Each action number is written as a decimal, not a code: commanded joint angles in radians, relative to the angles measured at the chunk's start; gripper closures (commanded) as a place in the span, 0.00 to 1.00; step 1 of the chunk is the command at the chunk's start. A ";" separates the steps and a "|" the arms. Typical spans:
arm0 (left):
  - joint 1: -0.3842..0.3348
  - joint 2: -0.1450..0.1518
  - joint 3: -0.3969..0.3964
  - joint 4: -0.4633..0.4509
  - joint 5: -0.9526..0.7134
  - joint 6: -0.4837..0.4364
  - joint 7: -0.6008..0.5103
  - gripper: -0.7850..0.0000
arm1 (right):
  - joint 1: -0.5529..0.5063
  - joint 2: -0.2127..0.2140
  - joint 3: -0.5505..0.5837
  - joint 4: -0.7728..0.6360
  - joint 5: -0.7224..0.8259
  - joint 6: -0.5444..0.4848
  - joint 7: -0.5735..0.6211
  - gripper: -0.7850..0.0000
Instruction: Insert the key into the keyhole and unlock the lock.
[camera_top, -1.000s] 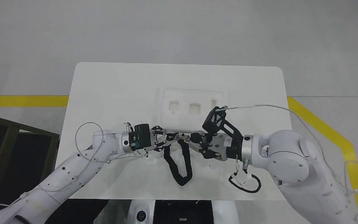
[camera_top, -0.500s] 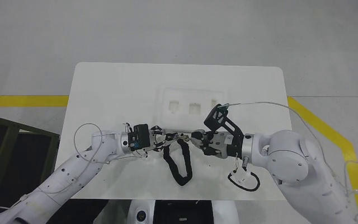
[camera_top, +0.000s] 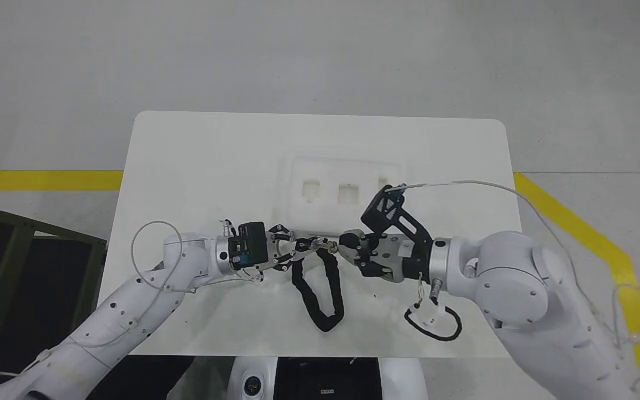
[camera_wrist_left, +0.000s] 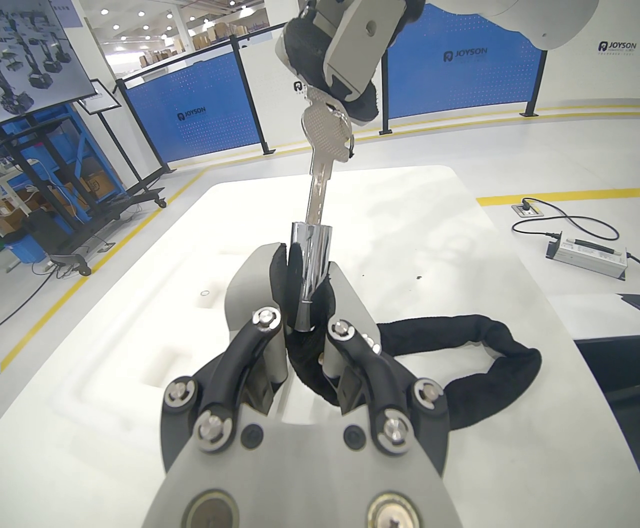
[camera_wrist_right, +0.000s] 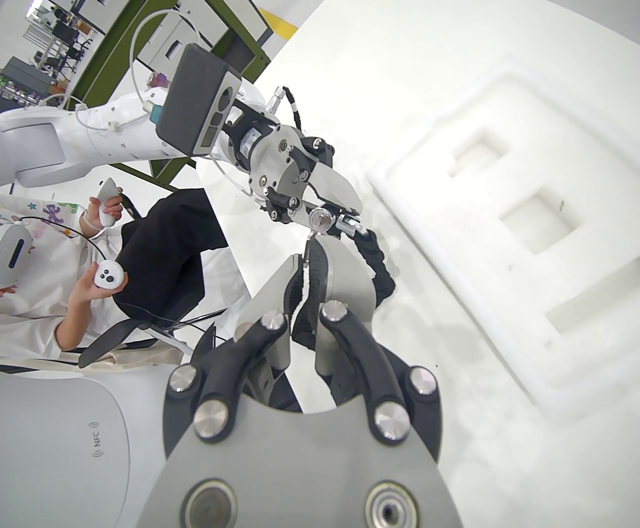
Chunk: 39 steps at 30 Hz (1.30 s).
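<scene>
Sitting beyond lock (camera_wrist_left: 311, 260) and key (camera_wrist_left: 325, 132), a foam tray (camera_top: 340, 163).

The left arm (camera_top: 130, 305) is made of smooth, round white shells. A thin white cable (camera_top: 138, 246) loops out beside it. A black box with a grey edge (camera_wrist_right: 192, 105) sits on its wrist. The right arm (camera_top: 520, 285) is white too, and fatter. It has a black frame (camera_top: 380, 208) on its wrist and a thin grey cable (camera_top: 465, 183) running off it. It also has a black cable loop (camera_top: 450, 335) with a white plug. The left gripper (camera_wrist_left: 307, 272) has a flat grey metal plate, black curved links and shiny round silver screws (camera_wrist_left: 270, 316). Its grey fingers (camera_wrist_left: 250, 285) have soft black pads (camera_wrist_left: 295, 257). The right gripper (camera_wrist_right: 307, 252) looks just the same.
</scene>
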 joint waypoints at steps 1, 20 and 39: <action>0.002 -0.002 -0.004 0.000 0.003 -0.003 0.002 1.00 | 0.004 -0.001 -0.005 0.001 -0.002 0.001 0.000 0.97; 0.009 -0.021 -0.020 -0.014 0.033 -0.037 -0.005 1.00 | 0.055 -0.010 -0.075 0.032 -0.061 0.026 0.012 1.00; 0.030 -0.032 -0.052 -0.010 0.035 -0.057 -0.005 1.00 | 0.074 -0.016 -0.109 0.035 -0.089 0.041 0.025 0.64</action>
